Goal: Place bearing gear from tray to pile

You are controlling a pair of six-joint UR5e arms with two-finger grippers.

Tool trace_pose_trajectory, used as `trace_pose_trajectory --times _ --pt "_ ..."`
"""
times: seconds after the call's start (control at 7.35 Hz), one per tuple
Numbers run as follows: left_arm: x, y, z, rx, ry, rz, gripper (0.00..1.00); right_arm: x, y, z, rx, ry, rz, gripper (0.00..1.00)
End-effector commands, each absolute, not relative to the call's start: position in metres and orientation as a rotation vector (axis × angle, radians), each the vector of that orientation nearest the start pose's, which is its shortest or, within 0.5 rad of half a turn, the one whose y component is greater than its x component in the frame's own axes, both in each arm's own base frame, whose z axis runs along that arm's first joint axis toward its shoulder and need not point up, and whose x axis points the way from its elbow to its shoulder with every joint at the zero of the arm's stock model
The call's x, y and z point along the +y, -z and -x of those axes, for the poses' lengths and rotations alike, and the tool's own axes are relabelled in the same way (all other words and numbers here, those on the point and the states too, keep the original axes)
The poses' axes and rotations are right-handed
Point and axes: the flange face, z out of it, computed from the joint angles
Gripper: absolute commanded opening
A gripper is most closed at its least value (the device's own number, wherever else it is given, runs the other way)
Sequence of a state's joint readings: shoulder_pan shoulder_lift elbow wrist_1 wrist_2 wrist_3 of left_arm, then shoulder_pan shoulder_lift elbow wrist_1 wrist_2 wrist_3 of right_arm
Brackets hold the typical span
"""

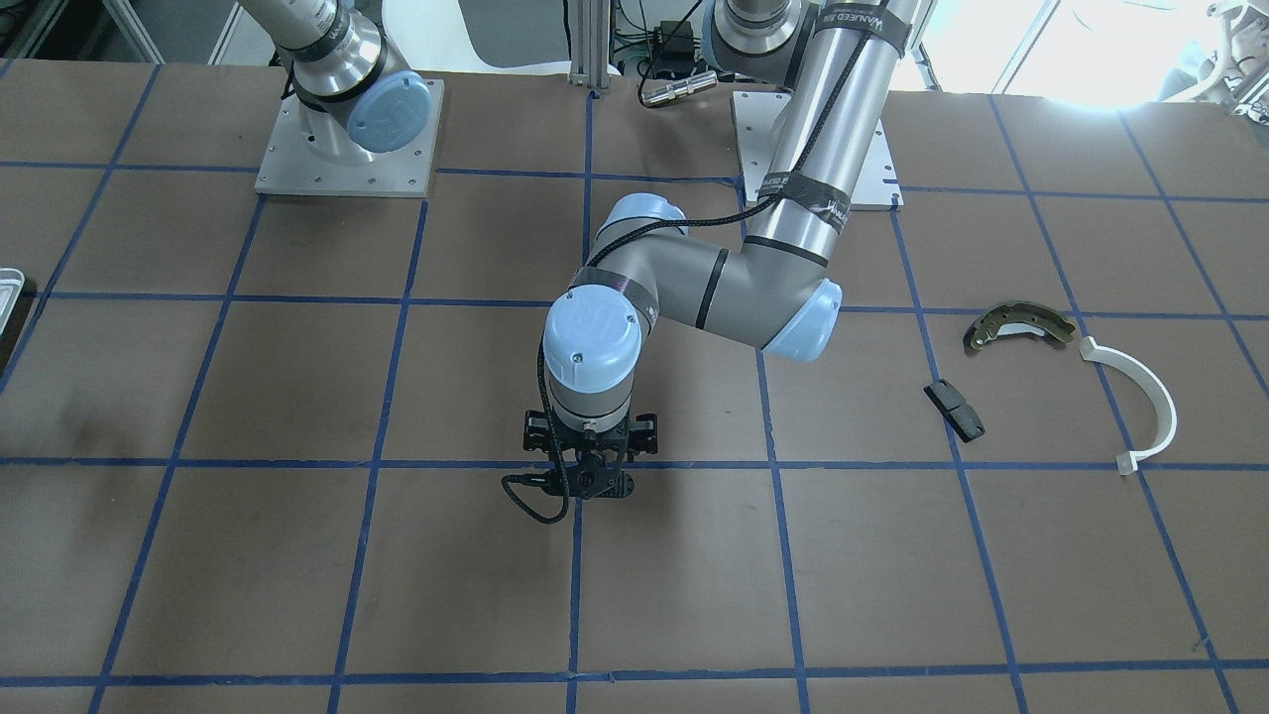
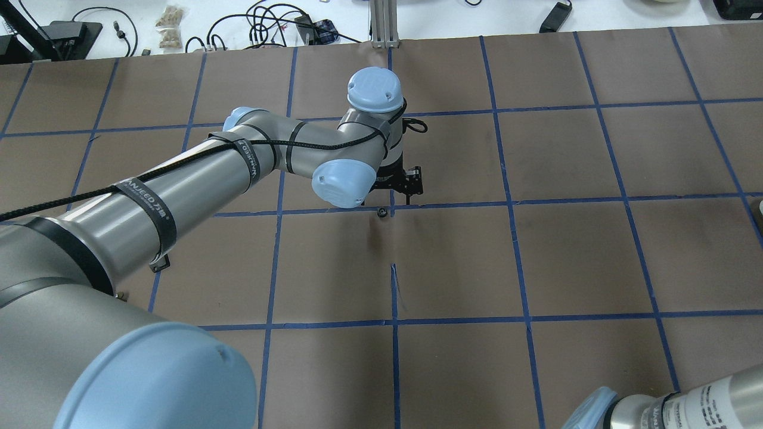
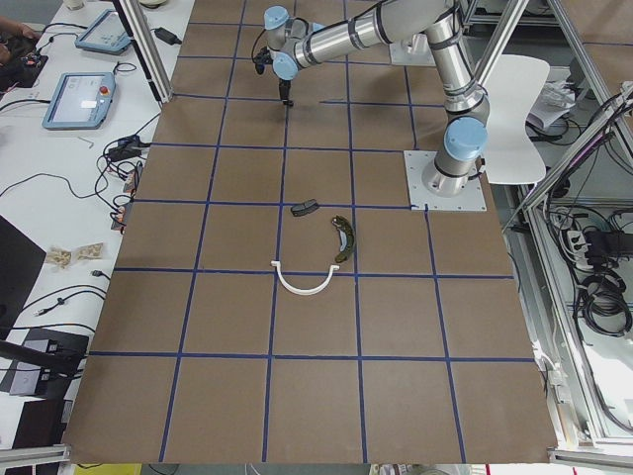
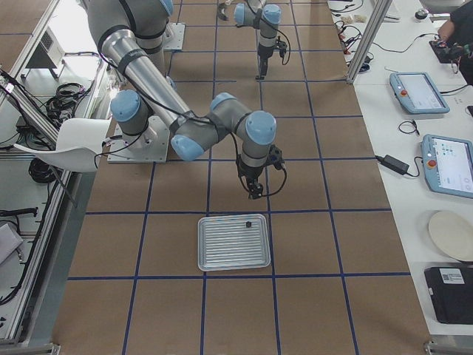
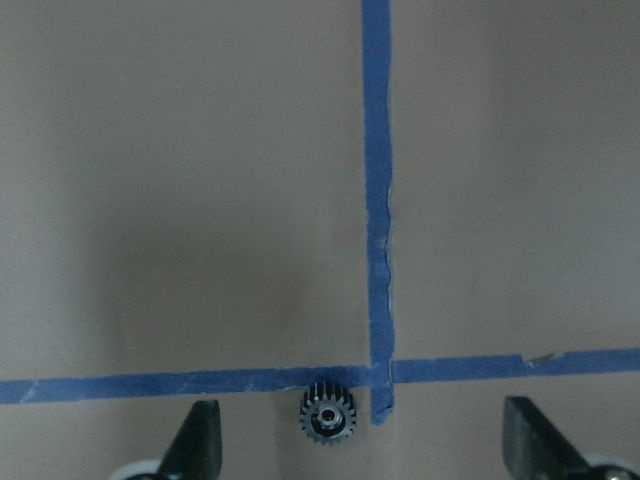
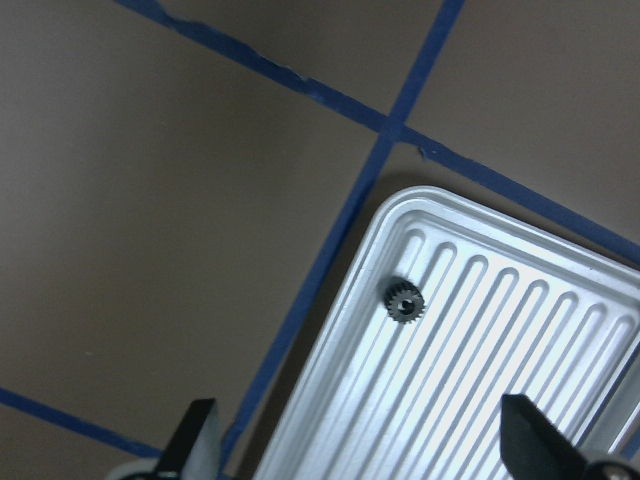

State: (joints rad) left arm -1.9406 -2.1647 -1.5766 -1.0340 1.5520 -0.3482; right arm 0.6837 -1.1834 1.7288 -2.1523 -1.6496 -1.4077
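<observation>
A small black toothed bearing gear (image 5: 327, 416) lies on the brown table at a blue tape crossing, between my left gripper's open fingers (image 5: 197, 440). It also shows in the overhead view (image 2: 381, 212). My left gripper (image 5: 362, 420) is open and empty just above it. A second gear (image 6: 404, 299) lies in a corner of the ribbed silvery tray (image 6: 470, 400). My right gripper (image 6: 355, 412) is open and empty, above the tray's edge (image 4: 233, 242). The pile lies apart on the table: olive brake shoe (image 1: 1019, 325), white half-ring (image 1: 1140, 397), black block (image 1: 954, 410).
The table is brown paper with a blue tape grid. The left arm (image 2: 250, 155) stretches over the table's middle. Both arm base plates (image 1: 347, 139) stand at the robot's side. Tablets and cables (image 4: 432, 118) lie on a side bench beyond the table edge.
</observation>
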Motion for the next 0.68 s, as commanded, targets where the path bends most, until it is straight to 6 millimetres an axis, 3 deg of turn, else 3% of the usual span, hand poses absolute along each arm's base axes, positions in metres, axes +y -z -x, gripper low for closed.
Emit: trace_pose_trajectory --times 0.0,0.14,0.41,0.54 --pt "-0.558 -0.184 0.360 3.120 -0.127 0.015 0.84 -0.477 -0.196 0.412 3.028 -0.021 0.918 0.93" --pt "-0.557 -0.179 0.360 3.117 -0.138 0.015 0.70 -0.477 -0.185 0.413 3.016 -0.024 0.937 0.89" --pt "-0.557 -0.175 0.358 3.115 -0.140 0.017 0.65 -0.477 -0.182 0.413 3.014 -0.023 0.932 0.81" --pt "-0.556 -0.174 0.354 3.076 -0.142 0.017 0.53 -0.477 -0.180 0.413 3.011 -0.027 0.934 0.74"
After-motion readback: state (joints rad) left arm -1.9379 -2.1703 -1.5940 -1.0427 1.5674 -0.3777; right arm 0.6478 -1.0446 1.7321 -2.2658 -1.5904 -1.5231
